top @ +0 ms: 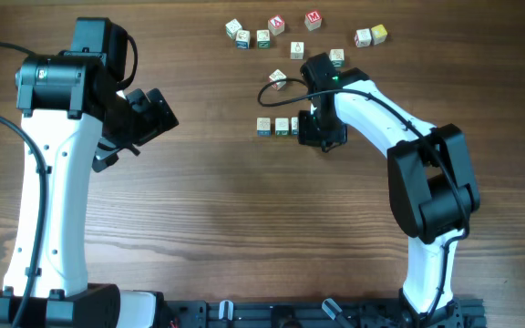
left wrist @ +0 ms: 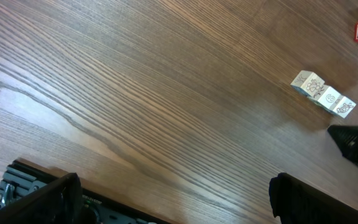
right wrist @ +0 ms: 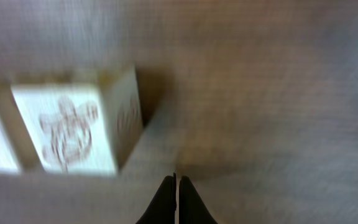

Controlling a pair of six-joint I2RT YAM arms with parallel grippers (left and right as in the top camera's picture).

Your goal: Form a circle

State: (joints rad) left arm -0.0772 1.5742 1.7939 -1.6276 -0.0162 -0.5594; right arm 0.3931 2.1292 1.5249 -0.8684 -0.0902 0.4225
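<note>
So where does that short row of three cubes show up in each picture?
Overhead: row of three cubes, centre.
Left wrist: upper right edge.
Right wrist: its end cube, left, blurred.
Shared landmark: the shut right end effector beside the row's end.

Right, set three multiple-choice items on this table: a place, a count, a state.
1. Where is the row of cubes? A beside the right gripper; B at the far left; C at the near edge.
2. How many cubes show in that row? A one; B three; C six.
3. The right gripper's jaws are: A wide open; B shut and empty; C shut on a cube.
Key: A, the overhead view shows the row next to it; B, the left wrist view shows three; B, the jaws meet with nothing between.
</note>
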